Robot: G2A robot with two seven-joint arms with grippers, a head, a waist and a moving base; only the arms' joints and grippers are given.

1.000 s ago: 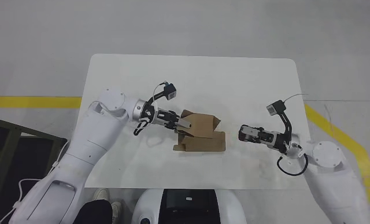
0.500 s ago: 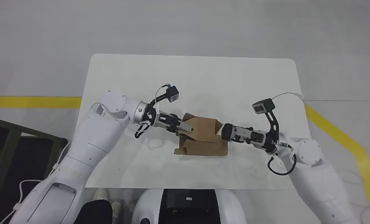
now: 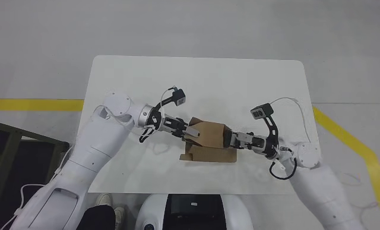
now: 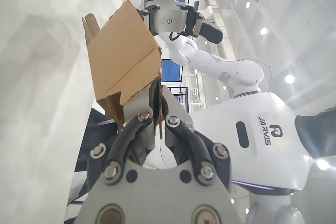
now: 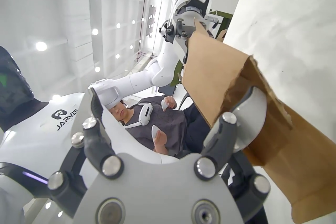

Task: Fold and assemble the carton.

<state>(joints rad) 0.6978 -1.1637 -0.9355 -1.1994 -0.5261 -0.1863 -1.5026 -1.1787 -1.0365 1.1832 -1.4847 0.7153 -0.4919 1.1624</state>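
Toward the near edge of the table (image 3: 255, 81), the half-erected carton (image 3: 208, 142), apparently being squared: left gripper (image 3: 191, 131) pinches one end flap; right gripper (image 3: 230, 138), spread, has one finger inside the opposite end. Next, probably: fold flaps inward.

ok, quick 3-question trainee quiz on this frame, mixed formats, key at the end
1. True or false: the left gripper is shut on an edge of the carton.
2. Pick one. The right gripper is: A) open, with one finger tucked into the carton's end; B) shut on a flap; C) far off, clear of the carton.
3. Fill in: in the top view the carton lies ___ the two grippers.

Key: 1 true; 2 A; 3 between.
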